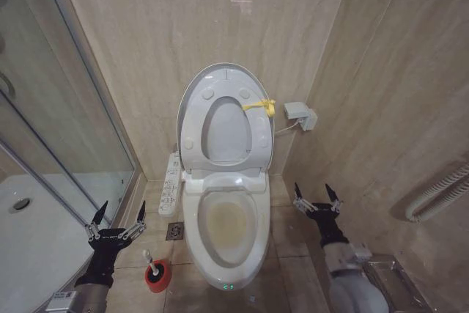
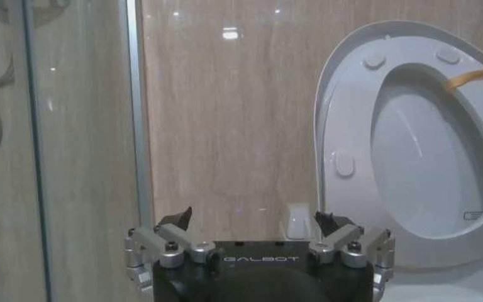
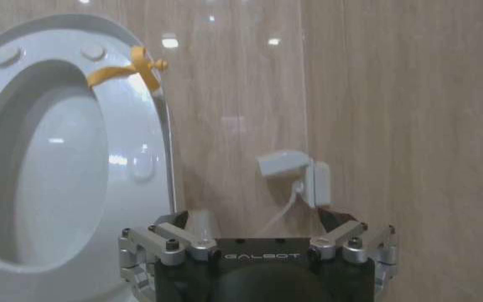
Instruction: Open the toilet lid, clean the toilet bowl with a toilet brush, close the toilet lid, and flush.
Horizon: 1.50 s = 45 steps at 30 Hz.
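A: From the head view, what can you count?

B: One toilet, two grippers, one brush. The toilet lid (image 1: 223,78) stands upright against the beige wall with the ring seat (image 1: 226,126) raised flat against it; a yellow tag (image 1: 260,106) is tied at the seat's edge on the robot's right. Below, the toilet bowl (image 1: 226,225) lies uncovered, its inside stained yellowish-brown. The toilet brush (image 1: 156,270) stands in its round red holder on the floor tiles, just left of the bowl, thin white handle pointing up.

A: And the claws?

B: The left gripper (image 1: 116,218) hovers above the brush beside the shower glass (image 1: 51,130), fingers spread wide, holding nothing. The right gripper (image 1: 316,196) hangs on the bowl's other side near the side wall, also spread wide and empty. One control panel (image 1: 171,183) sits on the toilet's left, one wall socket (image 1: 300,115) to its right.

A: The left wrist view?

B: The left gripper (image 2: 254,221) shows two parted fingers with wall between them. The lid (image 2: 342,82) and seat (image 2: 430,138) stand raised; two round bumpers sit at the seat's top, one lower down.

A: The right wrist view?

B: The right gripper (image 3: 258,217) is likewise agape, empty. The lid (image 3: 161,119), seat (image 3: 57,157), tag (image 3: 128,68) and socket (image 3: 296,173) with one cord show ahead.
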### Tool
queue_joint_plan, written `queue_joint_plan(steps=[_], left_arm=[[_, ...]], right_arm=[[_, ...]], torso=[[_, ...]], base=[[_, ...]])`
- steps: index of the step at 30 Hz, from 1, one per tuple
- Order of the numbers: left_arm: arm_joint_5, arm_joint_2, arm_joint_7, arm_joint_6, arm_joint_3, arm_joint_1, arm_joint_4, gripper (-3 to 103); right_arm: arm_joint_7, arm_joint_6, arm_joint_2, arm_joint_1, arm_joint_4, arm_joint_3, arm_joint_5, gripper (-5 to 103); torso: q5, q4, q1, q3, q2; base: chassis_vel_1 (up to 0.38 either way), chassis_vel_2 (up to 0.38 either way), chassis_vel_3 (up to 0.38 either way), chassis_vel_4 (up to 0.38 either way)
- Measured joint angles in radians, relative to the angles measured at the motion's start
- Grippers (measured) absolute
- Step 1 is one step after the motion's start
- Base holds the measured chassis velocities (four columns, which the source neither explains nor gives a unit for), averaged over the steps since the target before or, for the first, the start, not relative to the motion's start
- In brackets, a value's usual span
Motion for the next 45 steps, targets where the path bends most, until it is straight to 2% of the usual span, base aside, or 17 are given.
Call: queue_joint_plan(steps=[3,12,24,45], left_arm=[[0.0,0.0,0.0,0.0,0.0,0.0,0.0,99],[0.0,0.0,0.0,0.0,0.0,0.0,0.0,99],[0.0,0.0,0.0,0.0,0.0,0.0,0.0,99],[0.0,0.0,0.0,0.0,0.0,0.0,0.0,99]], right_arm=[[0.0,-0.001,-0.004,0.025,-0.019,-0.007,0.002,100],[0.004,0.002,-0.022,0.099,-0.069,-0.026,-0.004,100],[0.083,-0.002,-0.043,0.279,-0.176,-0.077,-0.026,100],[0.095,0.034,-0.087,0.733,-0.582,-0.177,-0.023,100]], torso=[[0.0002,-0.0008,0.0,0.0,0.0],[0.0,-0.0008,0.0,0.0,0.0],[0.0,-0.0007,0.0,0.0,0.0],[-0.0001,-0.0006,0.0,0.0,0.0]], base=[[0.0,0.0,0.0,0.0],[0.0,0.0,0.0,0.0],[0.0,0.0,0.0,0.0],[0.0,0.0,0.0,0.0]])
